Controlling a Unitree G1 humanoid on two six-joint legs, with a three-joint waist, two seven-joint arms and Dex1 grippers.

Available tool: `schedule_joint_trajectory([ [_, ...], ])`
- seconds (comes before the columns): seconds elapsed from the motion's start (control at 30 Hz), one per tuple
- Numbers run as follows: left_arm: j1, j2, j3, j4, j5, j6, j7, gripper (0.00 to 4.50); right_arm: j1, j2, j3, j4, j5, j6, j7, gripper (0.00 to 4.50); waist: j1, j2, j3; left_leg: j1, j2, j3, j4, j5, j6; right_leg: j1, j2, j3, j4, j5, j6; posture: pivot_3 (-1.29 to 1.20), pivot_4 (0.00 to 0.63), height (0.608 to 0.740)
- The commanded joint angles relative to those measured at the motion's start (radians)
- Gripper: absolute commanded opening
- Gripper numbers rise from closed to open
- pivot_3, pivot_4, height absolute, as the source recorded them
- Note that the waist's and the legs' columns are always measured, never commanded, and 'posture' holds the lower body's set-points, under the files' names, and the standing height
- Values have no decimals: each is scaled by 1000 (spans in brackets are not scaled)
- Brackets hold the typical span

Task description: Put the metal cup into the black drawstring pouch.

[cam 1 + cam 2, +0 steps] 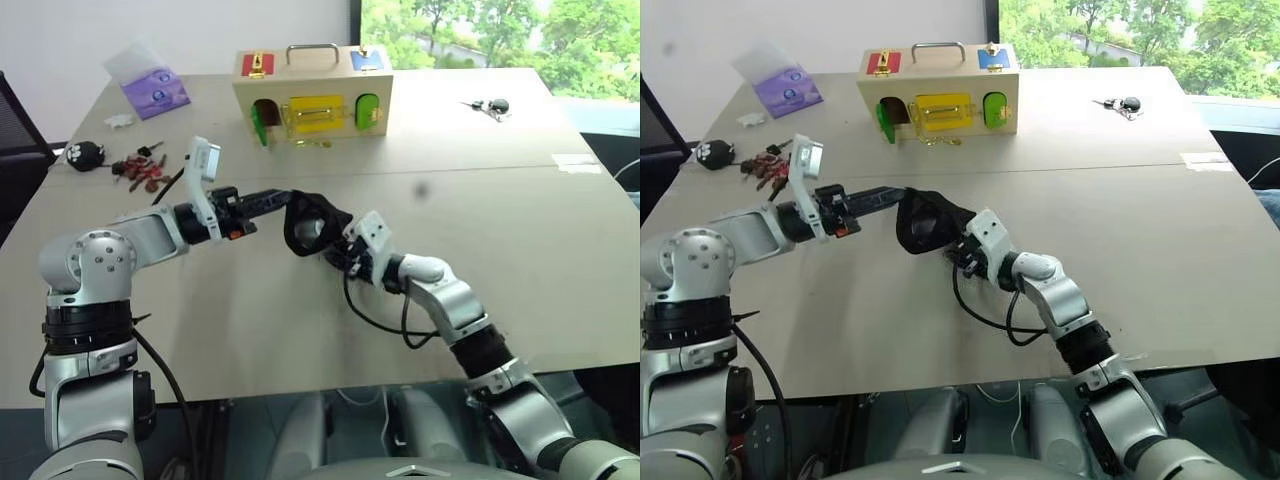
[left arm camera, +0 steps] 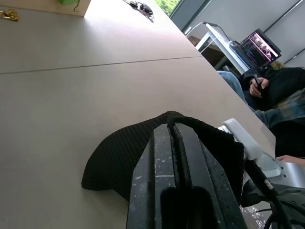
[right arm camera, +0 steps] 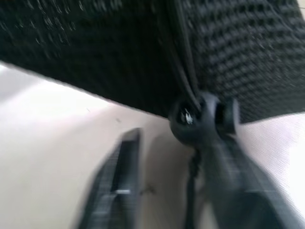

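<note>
The black drawstring pouch (image 1: 305, 222) hangs mid-frame, its rim clenched in the left claw (image 1: 283, 199). Its toggle (image 3: 199, 117) sits just beyond the right claw (image 3: 167, 164), whose grip I cannot tell; metal cup likely inside

Both arms wear silver-grey shells with black ribbed bands at the joints. A round silver shoulder cap carries small dark screws. Each wrist bears a white camera bracket. Loose black cables loop beside both forearms. The left end effector (image 1: 268, 200) has long, flat, scuffed black fingers (image 2: 157, 176).
</note>
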Motion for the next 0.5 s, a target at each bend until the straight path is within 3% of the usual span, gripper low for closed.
schedule_joint_trajectory([
  [0.03,5,-5,29,-32,1,-22,-11,0,41,-66,16,-86,-49,16,-4,72,1,0,0,0,0,0,0,0,0,0,0,0,0,0,0,0,150,740],
  [0.2,17,-32,33,-39,8,-41,-7,0,78,-203,-35,-261,-115,86,-53,72,8,0,0,-1,-1,-1,1,-1,1,0,-2,-2,0,0,0,0,150,740],
  [0.37,30,-81,31,-77,-16,-51,-6,0,-24,-447,-147,-490,-236,188,-81,72,8,1,1,-1,-1,0,1,-1,2,0,-4,-2,0,0,0,0,150,740],
  [0.5,38,-107,1,-171,-69,-44,-84,1247,-162,-534,-210,-628,-163,274,11,0,-3,1,1,-1,0,1,0,-2,3,-1,0,0,1,0,0,0,150,740],
])
